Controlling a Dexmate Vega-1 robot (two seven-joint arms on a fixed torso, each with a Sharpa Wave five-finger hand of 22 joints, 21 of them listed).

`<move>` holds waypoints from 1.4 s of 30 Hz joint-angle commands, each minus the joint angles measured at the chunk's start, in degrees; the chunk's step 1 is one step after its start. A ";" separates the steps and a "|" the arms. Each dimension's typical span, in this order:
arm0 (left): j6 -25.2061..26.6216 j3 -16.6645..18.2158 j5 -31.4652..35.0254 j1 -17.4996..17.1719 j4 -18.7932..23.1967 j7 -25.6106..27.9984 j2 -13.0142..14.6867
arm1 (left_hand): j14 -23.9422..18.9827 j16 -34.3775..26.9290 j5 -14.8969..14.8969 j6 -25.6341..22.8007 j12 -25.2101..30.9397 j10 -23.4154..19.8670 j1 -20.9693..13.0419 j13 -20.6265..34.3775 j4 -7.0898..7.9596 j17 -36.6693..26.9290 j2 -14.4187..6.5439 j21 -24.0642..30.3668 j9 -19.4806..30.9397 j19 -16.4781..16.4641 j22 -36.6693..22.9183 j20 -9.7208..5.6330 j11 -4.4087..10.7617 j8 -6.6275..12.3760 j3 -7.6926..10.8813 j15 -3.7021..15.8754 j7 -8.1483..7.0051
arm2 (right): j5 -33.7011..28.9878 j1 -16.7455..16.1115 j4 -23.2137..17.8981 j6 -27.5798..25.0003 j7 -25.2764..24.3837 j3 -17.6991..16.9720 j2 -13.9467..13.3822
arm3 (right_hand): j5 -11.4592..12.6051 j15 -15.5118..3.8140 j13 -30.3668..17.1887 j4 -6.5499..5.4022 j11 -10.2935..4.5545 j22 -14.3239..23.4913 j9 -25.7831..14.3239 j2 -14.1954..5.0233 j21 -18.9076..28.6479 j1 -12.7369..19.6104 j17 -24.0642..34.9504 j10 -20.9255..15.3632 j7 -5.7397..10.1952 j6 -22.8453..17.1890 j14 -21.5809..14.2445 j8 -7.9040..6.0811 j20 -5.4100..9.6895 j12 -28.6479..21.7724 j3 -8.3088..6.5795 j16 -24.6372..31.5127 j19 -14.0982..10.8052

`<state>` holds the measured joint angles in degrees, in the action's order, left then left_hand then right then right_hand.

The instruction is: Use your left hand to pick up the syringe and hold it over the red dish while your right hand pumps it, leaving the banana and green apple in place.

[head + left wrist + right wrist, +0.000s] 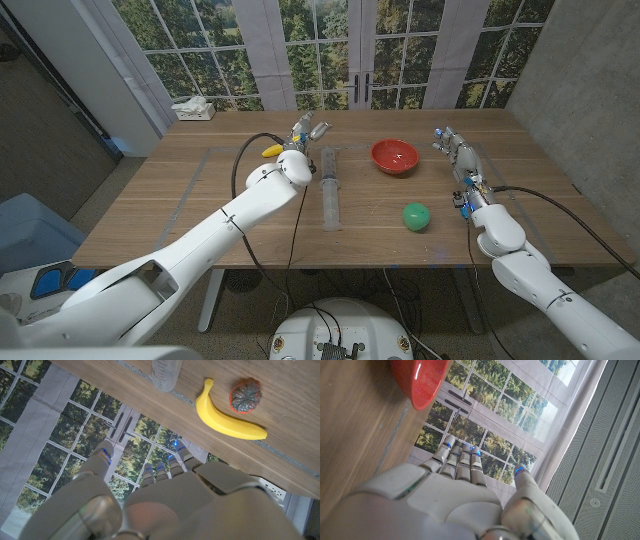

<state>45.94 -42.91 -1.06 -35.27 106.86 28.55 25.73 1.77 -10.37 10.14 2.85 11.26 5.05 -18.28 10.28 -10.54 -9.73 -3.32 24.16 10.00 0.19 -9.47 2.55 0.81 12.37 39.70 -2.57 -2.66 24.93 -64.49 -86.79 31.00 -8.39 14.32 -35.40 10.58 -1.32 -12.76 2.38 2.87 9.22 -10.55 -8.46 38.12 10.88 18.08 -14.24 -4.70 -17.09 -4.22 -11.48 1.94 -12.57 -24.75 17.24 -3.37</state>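
Observation:
A clear syringe (328, 190) lies on the wooden table, its length running from near to far; its end (165, 374) also appears in the left wrist view. The red dish (394, 156) (420, 380) stands to its right, further back. Nearer the front, on the right, sits the green apple (416, 216). The yellow banana (271, 150) (227, 417) lies at the back, just left of my left hand (305, 133) (165, 495). That hand hovers past the syringe's far end, fingers extended and holding nothing. My right hand (452, 148) (465, 490) is right of the dish, fingers extended and empty.
A small reddish-grey round object (245, 396) sits beside the banana. A tissue box (193, 109) stands at the table's back left corner. Tape lines (190, 185) mark the tabletop. Black cables (240, 160) run along both arms. Windows rise behind the table.

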 commanded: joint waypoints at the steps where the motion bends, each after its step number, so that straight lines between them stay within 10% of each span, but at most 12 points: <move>1: 8.37 -4.83 2.73 4.45 1.01 -4.17 1.09 | 0.67 0.19 -0.18 -0.26 -0.10 0.90 -0.97 0.19 -0.20 -0.27 0.11 -0.33 0.26 0.47 -0.19 0.00 -0.06 -0.11 -0.09 -0.10 -0.12 | 0.89 -0.93 -0.27 0.97 1.25 -0.68 -0.60 | -0.11 0.07 -0.09 0.34 -0.15 0.06 -0.05 0.43 -0.13 0.27 0.00 -0.57 0.11 -0.41 -0.50 -0.28 0.22 -0.23 -0.02 0.33 -0.76; 32: 20.81 -12.78 3.19 12.74 -6.26 -8.83 -3.27 | 0.09 -0.15 -0.49 0.08 -0.35 2.14 -3.47 0.29 -0.31 -0.36 5.29 -1.52 0.35 -3.36 -0.22 1.92 -1.02 -0.44 -2.19 -0.41 0.10 | 0.96 -1.28 0.55 2.46 1.77 -1.43 -0.27 | -0.29 0.19 0.12 0.96 -0.27 0.09 -0.09 0.17 -1.54 0.54 -0.25 -1.09 0.10 -0.95 -0.85 -0.20 0.06 -0.23 -0.04 0.36 -1.51; 42: 25.31 -13.64 1.47 13.71 -7.73 -7.99 -5.44 | -0.29 -0.33 -0.37 0.04 -0.10 2.04 -4.67 0.30 -0.08 -0.38 6.18 -2.01 0.34 -4.45 -0.27 2.38 -1.81 -0.47 -2.61 -0.69 2.74 | 1.28 -0.81 1.45 2.86 2.61 -1.33 -0.31 | -0.32 0.18 0.15 1.05 -0.28 0.10 -0.10 0.13 -1.89 0.53 -0.30 -1.23 0.07 -1.19 -0.94 -0.23 0.03 -0.24 -0.01 0.38 -1.70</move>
<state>66.76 -55.22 1.80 -22.93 101.19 19.87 22.67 1.63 -10.37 9.74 2.62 11.02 7.10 -22.56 10.27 -10.73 -10.02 2.34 22.19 10.28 -3.73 -9.46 4.81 -0.63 12.08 37.19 -2.88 -0.55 25.93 -65.74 -86.15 33.42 -6.44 13.00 -35.80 10.38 -1.33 -12.51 3.10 2.56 9.21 -10.54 -8.46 36.37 10.88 17.82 -15.16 -4.70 -17.71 -4.62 -11.48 1.94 -12.57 -24.52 17.24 -4.60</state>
